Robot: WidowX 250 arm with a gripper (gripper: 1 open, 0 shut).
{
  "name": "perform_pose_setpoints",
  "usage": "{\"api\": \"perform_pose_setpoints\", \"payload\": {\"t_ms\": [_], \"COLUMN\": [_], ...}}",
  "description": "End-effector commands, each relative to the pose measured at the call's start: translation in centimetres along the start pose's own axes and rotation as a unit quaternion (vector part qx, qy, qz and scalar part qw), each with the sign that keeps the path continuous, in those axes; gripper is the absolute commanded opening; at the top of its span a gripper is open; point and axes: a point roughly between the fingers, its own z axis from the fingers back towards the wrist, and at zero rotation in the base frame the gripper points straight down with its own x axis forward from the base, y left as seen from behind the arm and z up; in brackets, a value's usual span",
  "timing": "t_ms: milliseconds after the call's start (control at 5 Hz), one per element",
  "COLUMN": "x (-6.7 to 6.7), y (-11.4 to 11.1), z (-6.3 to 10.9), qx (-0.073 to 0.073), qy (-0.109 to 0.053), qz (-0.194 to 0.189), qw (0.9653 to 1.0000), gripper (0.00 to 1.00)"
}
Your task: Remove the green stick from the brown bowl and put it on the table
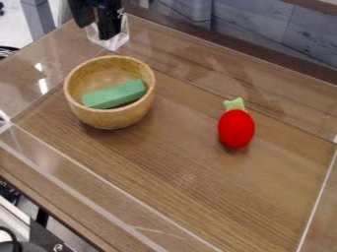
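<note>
The green stick [113,95] lies flat inside the brown bowl [110,117], which sits on the left part of the table [184,167]. My gripper [106,35] hangs at the top left, behind the bowl and a little to its left, well apart from it. Its dark fingers point down with a gap between them, so it is open and holds nothing. The upper part of the gripper is cut off by the frame's top edge.
A red strawberry-shaped toy with a green top [235,127] stands at the right of the table. Low clear acrylic walls [27,157] run along the table's edges.
</note>
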Motion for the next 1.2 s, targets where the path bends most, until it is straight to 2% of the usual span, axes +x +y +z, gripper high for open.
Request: {"api": "perform_pose_setpoints", "payload": {"t_ms": [0, 200, 600, 1000], "x": [1.2, 2.1, 2.5, 3.0], "y": [0.1, -0.7, 0.2, 1.2], "z": [0.1, -1.3, -2.2, -0.8], "qx": [0.015, 0.014, 0.013, 0.014], "qy": [-0.021, -0.021, -0.027, -0.037], "qz": [0.000, -0.010, -0.008, -0.028], "qw": [0.9997, 0.9996, 0.9995, 0.9988], "gripper": [1.00, 1.00, 1.00, 1.00]}}
